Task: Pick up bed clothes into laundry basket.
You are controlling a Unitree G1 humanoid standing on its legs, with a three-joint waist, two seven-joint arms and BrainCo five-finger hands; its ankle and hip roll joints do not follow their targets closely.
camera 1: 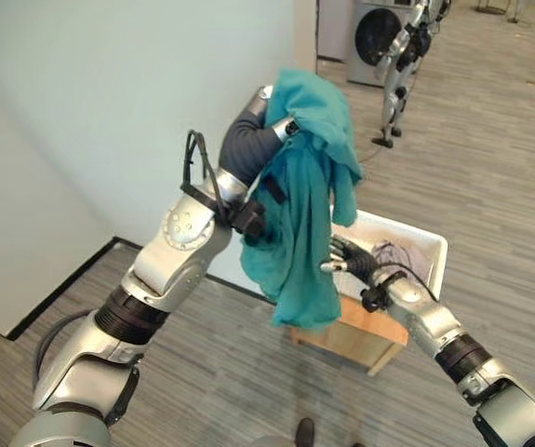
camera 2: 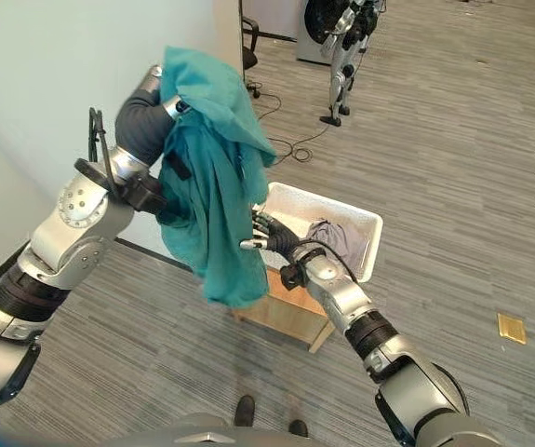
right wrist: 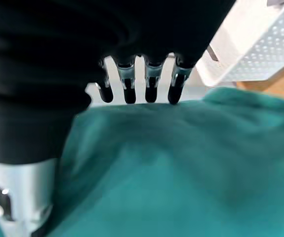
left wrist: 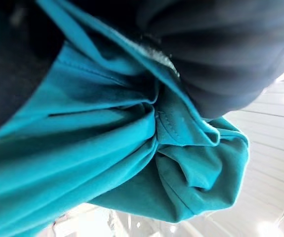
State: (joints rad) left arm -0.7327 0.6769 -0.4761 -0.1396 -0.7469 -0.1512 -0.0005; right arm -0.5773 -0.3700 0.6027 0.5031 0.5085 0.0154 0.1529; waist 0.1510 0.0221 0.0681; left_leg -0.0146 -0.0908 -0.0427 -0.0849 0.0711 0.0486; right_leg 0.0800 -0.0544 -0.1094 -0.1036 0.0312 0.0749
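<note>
A large teal cloth [camera 1: 300,205] hangs from my raised left hand [camera 1: 253,130], draped over it and reaching down in front of the basket. It bunches against the hand's dark cover in the left wrist view, as teal cloth [left wrist: 107,148]. My right hand [camera 1: 353,259] is open, its straight fingers [right wrist: 151,84] touching the lower part of the cloth [right wrist: 181,168]. Just behind stands the white perforated laundry basket [camera 1: 430,244] with grey clothes [camera 1: 393,256] inside.
The basket rests on a low wooden stand [camera 1: 360,331] on grey wood-pattern floor. A white wall [camera 1: 109,112] rises close on the left. Another robot [camera 1: 402,65] and a washing machine [camera 1: 374,33] stand far back.
</note>
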